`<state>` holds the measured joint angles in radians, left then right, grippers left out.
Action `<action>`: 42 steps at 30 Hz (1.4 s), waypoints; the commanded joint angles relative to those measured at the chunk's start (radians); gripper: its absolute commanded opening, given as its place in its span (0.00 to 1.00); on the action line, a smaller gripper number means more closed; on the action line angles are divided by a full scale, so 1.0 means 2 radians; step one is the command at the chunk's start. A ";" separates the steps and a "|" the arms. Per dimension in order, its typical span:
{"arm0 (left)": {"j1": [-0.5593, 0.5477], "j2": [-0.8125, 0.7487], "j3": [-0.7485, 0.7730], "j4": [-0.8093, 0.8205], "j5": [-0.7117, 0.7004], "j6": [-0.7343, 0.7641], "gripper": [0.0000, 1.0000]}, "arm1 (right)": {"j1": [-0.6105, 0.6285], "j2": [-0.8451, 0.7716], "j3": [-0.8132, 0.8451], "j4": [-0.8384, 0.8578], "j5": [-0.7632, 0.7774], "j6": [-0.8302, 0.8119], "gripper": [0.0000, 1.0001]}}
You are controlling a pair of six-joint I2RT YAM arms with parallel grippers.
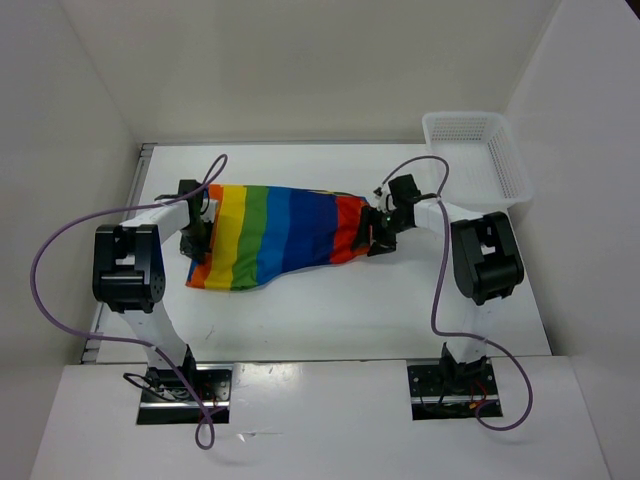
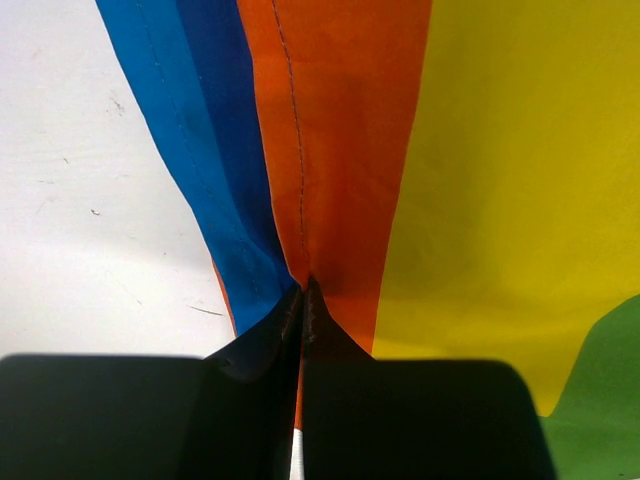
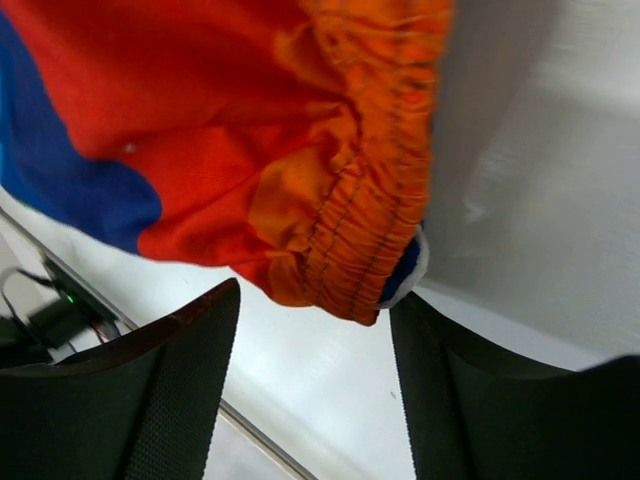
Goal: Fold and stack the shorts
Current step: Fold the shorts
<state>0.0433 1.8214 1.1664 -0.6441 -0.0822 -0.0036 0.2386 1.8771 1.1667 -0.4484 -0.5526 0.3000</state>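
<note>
Rainbow-striped cloth shorts (image 1: pixel 280 235) lie stretched across the white table (image 1: pixel 330 310) between your arms. The fold looks unfinished and nothing is stacked yet. Your left gripper (image 2: pixel 303 297) is clamped tight on the orange stripe; your right gripper (image 3: pixel 315 305) gapes wide beside the waistband, gripping nothing.

The whole worktop (image 1: pixel 330 310) is viewed from a fixed camera set high over its near edge and tilted toward the far edge. The left wrist view is taken along the left claw (image 2: pixel 303 290), very near the shorts (image 2: pixel 500 200). The right wrist view is taken along the right claw (image 3: pixel 315 305), equally near the cloth. The shorts are shared by all three views.
</note>
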 commanded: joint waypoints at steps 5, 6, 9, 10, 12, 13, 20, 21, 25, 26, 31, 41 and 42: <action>0.003 -0.016 -0.007 -0.006 -0.006 0.002 0.00 | -0.003 0.024 0.010 0.040 0.069 0.115 0.63; 0.003 -0.016 -0.007 -0.006 -0.002 0.002 0.00 | -0.003 0.024 0.010 0.040 0.069 0.120 0.63; 0.003 -0.011 -0.007 -0.006 -0.002 0.002 0.00 | -0.003 0.036 0.015 0.045 0.080 0.131 0.56; 0.003 -0.011 -0.007 -0.006 -0.002 0.002 0.00 | -0.003 0.041 0.019 0.045 0.080 0.131 0.44; 0.003 -0.011 -0.007 -0.006 -0.007 0.002 0.00 | -0.003 0.041 0.019 0.045 0.107 0.137 0.27; 0.003 -0.011 -0.007 -0.006 -0.007 0.002 0.00 | -0.003 0.041 0.024 0.045 0.114 0.137 0.12; 0.003 -0.016 0.014 -0.006 -0.057 0.002 0.00 | -0.008 0.034 0.062 0.033 0.188 0.074 0.00; 0.003 -0.016 0.019 -0.006 -0.057 0.002 0.00 | -0.013 0.029 0.062 0.033 0.188 0.060 0.00; 0.003 -0.026 0.039 -0.016 -0.036 0.002 0.00 | -0.022 0.006 0.062 0.033 0.196 -0.008 0.00; 0.003 -0.026 0.044 -0.021 -0.017 0.002 0.00 | -0.022 0.001 0.057 0.033 0.191 -0.020 0.00; -0.002 -0.026 0.023 -0.032 0.081 0.002 0.51 | -0.033 -0.046 0.022 0.033 0.179 -0.069 0.00; -0.035 -0.010 0.225 -0.072 0.076 0.002 0.57 | -0.033 -0.106 -0.026 0.016 0.171 -0.152 0.00; -0.073 0.002 0.256 -0.082 0.076 0.002 0.57 | -0.033 -0.106 -0.027 0.016 0.171 -0.152 0.00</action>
<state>0.0071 1.8198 1.4849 -0.8082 0.0555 -0.0044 0.1677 1.7180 1.1301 -0.4137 -0.2218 0.0605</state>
